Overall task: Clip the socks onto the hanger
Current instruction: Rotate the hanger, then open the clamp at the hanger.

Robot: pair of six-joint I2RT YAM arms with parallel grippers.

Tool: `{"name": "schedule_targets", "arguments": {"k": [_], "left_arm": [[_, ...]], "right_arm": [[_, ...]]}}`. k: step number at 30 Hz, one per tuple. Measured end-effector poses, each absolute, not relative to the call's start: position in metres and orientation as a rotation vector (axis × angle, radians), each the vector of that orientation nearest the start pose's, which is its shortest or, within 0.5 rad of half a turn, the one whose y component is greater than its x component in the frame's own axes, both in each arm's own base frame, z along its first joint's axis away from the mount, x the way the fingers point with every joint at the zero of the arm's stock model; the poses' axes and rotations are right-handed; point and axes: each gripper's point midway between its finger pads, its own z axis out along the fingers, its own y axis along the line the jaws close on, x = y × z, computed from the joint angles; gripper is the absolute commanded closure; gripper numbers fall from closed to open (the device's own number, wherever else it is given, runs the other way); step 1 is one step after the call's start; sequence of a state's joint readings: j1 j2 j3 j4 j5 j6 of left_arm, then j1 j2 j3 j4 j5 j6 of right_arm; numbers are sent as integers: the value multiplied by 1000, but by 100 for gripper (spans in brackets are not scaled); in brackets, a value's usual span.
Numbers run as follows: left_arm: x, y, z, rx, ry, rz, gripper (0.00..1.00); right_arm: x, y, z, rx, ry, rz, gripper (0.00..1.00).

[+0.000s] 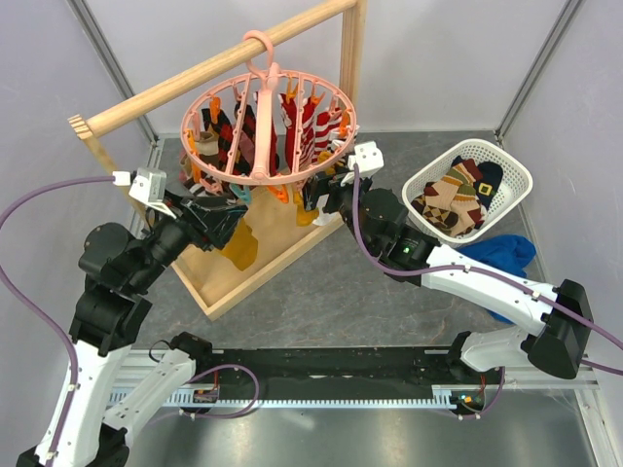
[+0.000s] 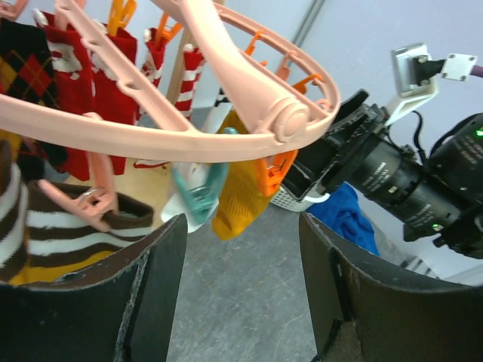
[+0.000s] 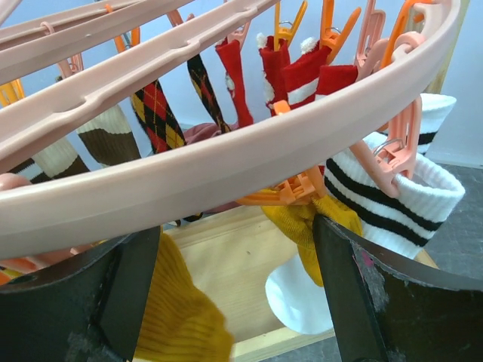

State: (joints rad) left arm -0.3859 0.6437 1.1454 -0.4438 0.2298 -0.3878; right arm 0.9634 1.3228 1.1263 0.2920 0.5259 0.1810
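While socks hang clipped, the hanger dangles.

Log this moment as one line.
hanger: many socks clipped | left gripper: open below hanger | right gripper: open by mustard sock | basket: unclipped socks

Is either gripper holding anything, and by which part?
Nothing held. Left gripper gapes empty; right gripper stands open, a mustard sock on the hanger loose between its fingers.

Pale walls, grey tabletop
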Motion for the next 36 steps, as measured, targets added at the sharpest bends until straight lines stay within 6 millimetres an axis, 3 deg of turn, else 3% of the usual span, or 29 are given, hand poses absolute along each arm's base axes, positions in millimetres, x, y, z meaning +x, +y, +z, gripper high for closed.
{"name": "schedule_targets", "arguments": {"k": [10, 18, 29, 36], "left_arm": [[200, -159, 412, 213, 1599, -873, 32], [195, -186, 413, 239, 1605, -913, 32], [219, -191, 410, 134, 1599, -764, 37], [228, -204, 403, 131, 1598, -666, 37]], "right_arm": [[317, 316, 361, -157, 1506, 545, 11], [316, 317, 359, -160, 1509, 554, 11], [316, 319, 348, -145, 1516, 576, 11], [315, 320, 349, -136, 1511, 592, 11]]}}
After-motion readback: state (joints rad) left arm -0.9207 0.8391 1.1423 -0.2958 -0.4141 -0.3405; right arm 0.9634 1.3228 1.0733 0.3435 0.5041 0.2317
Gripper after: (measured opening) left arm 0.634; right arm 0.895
